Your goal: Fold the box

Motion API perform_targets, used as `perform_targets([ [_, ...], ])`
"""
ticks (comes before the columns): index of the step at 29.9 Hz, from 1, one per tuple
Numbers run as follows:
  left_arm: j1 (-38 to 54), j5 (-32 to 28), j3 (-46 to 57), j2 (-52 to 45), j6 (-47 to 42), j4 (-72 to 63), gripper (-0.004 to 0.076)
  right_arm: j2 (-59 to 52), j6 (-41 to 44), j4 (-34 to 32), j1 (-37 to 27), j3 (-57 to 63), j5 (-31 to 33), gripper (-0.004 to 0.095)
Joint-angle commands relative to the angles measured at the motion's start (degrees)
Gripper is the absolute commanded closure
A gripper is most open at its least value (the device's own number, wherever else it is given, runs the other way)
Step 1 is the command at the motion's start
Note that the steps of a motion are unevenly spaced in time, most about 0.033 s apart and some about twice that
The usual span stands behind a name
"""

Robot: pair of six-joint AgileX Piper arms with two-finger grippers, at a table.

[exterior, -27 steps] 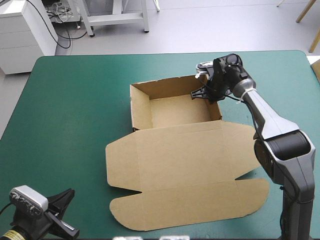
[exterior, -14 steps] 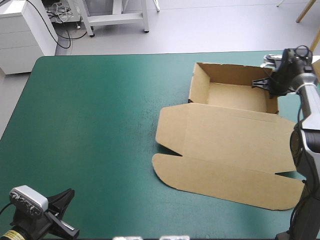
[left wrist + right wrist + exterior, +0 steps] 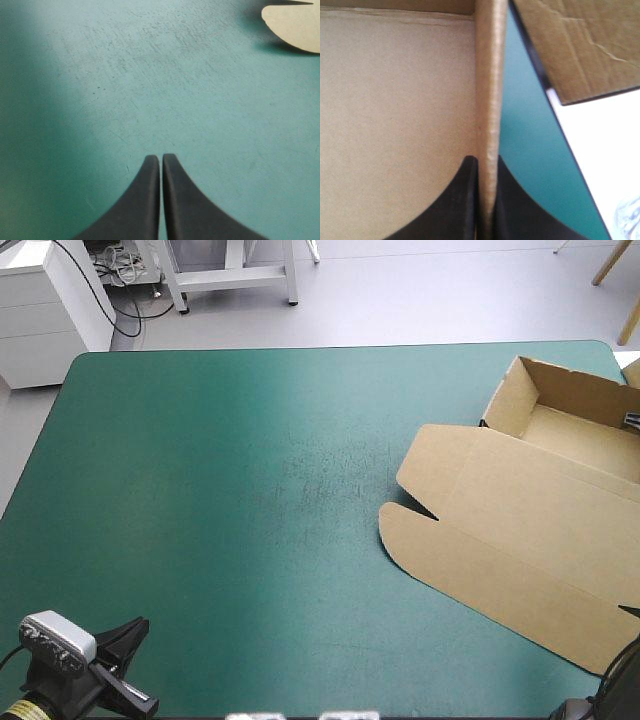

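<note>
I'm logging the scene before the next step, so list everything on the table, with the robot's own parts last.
box: one, brown, table's right side; open tray toward the far right corner, lid flat.
board piece: one, brown, outside the gripped wall, across the table's edge; part of the box or separate, cannot tell.
table cover: one, teal-green, under everything.
left gripper: one, black, shut, empty, over the cover by the near left corner.
right gripper: one, black, shut on the box's tray wall.

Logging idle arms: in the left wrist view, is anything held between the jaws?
No, the left gripper has its jaws shut together over teal-green cover, the brown box lying apart ahead.
</note>
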Motion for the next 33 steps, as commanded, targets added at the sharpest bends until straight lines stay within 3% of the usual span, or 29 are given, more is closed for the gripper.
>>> perform_targets([
  [1, -0.3, -4.2, -1.3, 1.0, -0.5, -0.9, 0.0731, -3.3, -1.0, -2.2, -2.6, -1.5, -1.3, 0.0929],
  [6, -0.3, -4.2, -1.3, 1.0, -0.5, -0.9, 0.0731, -3.3, -1.4, -1.1, -3.3, -1.5, -1.3, 0.0876],
  [8, -0.3, -4.2, -1.3, 1.0, -0.5, -0.9, 0.0731, -3.3, -1.8, -0.4, -3.3, -1.5, -1.3, 0.0776],
  [13, -0.3, -4.2, -1.3, 1.0, -0.5, -0.9, 0.0731, -4.7, -1.9, -0.3, -3.3, -1.5, -1.3, 0.0416],
  [15, -0.3, -4.2, -1.3, 1.0, -0.5, -0.9, 0.0731, -6.3, -1.9, -0.3, -3.3, -1.5, -1.3, 0.0358],
  [21, -0.3, -4.2, -1.3, 1.0, -0.5, -0.9, 0.0731, -12.8, -2.5, 2.0, -3.1, -1.5, -1.3, 0.0361],
  [27, -0.3, -4.2, -1.3, 1.0, -0.5, -0.9, 0.0731, -22.3, -3.4, 12.2, -2.9, -1.5, -1.3, 0.0366],
  [33, -0.3, -4.2, -1.3, 1.0, -0.5, -0.9, 0.0731, -32.1, -4.8, 13.1, 1.8, -1.5, -1.3, 0.053],
])
